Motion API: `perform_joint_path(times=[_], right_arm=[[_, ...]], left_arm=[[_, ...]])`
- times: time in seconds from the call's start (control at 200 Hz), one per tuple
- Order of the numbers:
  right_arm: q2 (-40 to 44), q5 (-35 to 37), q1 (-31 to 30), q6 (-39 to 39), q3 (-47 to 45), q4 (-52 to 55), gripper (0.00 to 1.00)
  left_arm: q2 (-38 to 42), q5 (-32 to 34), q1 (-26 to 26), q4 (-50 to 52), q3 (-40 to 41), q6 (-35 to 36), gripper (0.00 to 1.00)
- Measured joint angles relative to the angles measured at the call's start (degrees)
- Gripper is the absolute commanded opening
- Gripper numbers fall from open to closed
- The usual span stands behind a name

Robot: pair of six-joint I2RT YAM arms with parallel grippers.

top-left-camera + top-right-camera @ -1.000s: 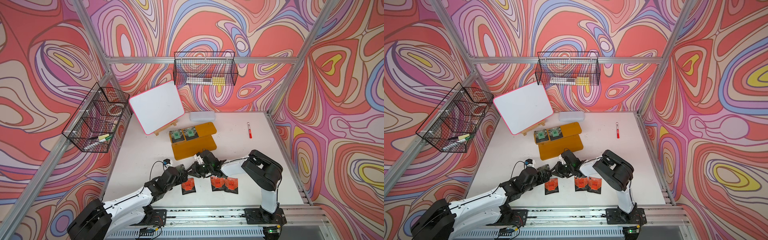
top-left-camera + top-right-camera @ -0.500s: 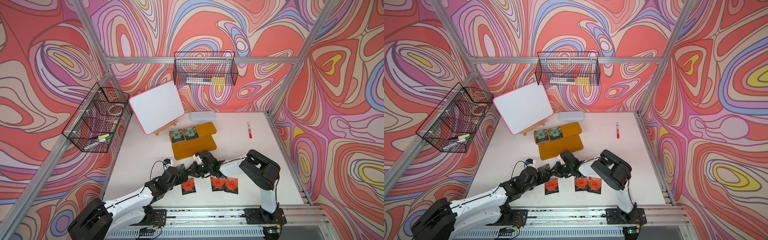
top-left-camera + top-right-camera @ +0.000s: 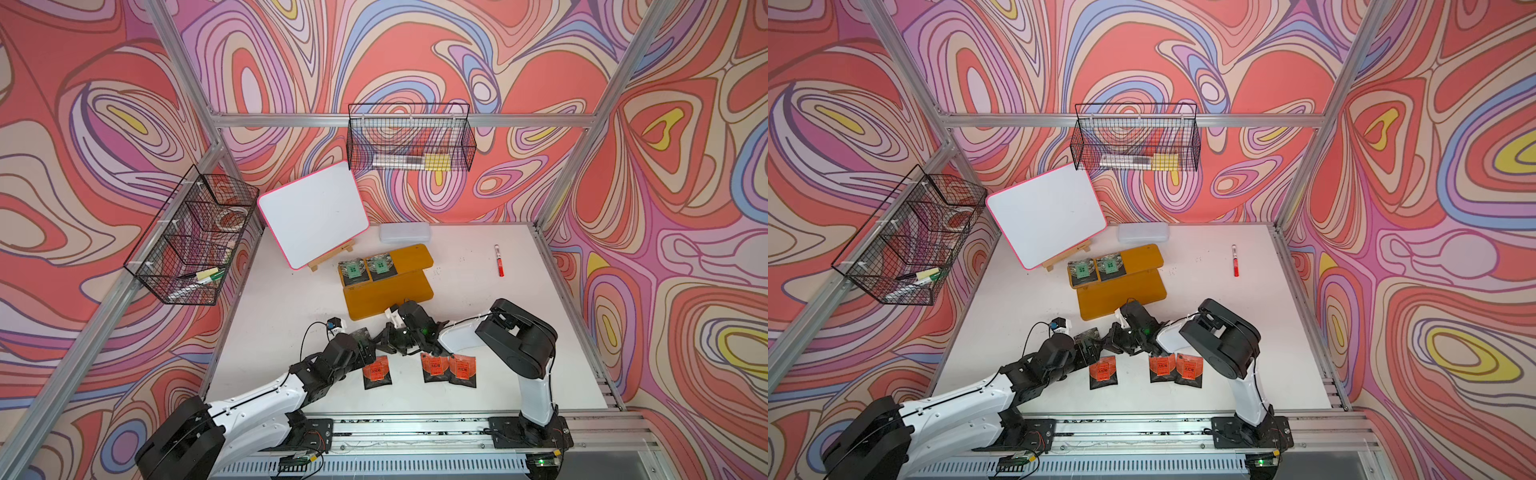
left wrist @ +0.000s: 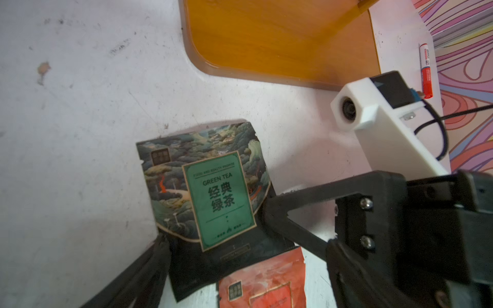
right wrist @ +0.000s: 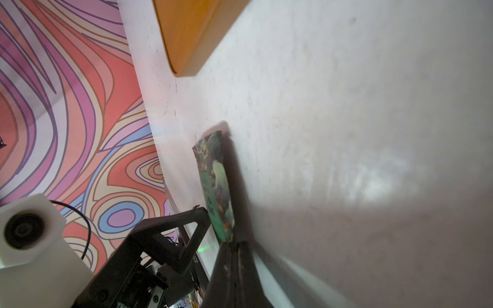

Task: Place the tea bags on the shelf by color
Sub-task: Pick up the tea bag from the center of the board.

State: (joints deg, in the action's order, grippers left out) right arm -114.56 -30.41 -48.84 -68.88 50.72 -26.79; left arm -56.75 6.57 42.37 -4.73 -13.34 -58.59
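Pinching a green bag (image 4: 218,197) by one edge with the right gripper (image 5: 232,244), jaws pressed together on it, just in front of the lower board of the shelf (image 3: 390,293). Catching that bag edge-on in the right wrist view and label-up, reading GREEN TEA, in the left wrist view. Hovering the left gripper (image 3: 368,343) right beside the same bag, jaws spread wide, with one finger (image 4: 146,265) lying along the bag's dark end; not showing whether touching it. Showing, in both top views, two more green bags (image 3: 353,269) (image 3: 380,266) lying side by side at one end of the shelf's upper board. Showing three orange bags (image 3: 377,372) (image 3: 434,368) (image 3: 462,370) lying flat on the table (image 3: 291,299), farther in front of the shelf than both grippers: two touching each other, one apart. Showing a red marker (image 3: 500,262) lying well off to the shelf's side
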Motion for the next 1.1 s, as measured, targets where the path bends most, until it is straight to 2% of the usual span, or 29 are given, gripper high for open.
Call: perform_joint_path(times=[0.16, 0.336, 0.691, 1.102], right_arm=[[0.02, 0.02, 0.0, 0.7, -0.04, 0.02, 0.0], [1.77, 0.39, 0.0, 3.13, -0.33, 1.99, 0.0], [16.39, 3.21, 0.0, 13.27, -0.42, 14.01, 0.0], [32.17, 5.75, 0.74, 24.98, 0.02, 31.82, 0.0]], left_arm=[[2.56, 0.22, 0.0, 2.4, 0.39, -0.17, 0.97], [9.25, 1.88, 0.0, 6.75, 0.46, -0.02, 0.98], [24.92, 7.15, -0.02, 16.59, 0.35, 2.16, 0.99], [27.93, 9.25, -0.04, 22.1, -0.15, 4.44, 0.99]])
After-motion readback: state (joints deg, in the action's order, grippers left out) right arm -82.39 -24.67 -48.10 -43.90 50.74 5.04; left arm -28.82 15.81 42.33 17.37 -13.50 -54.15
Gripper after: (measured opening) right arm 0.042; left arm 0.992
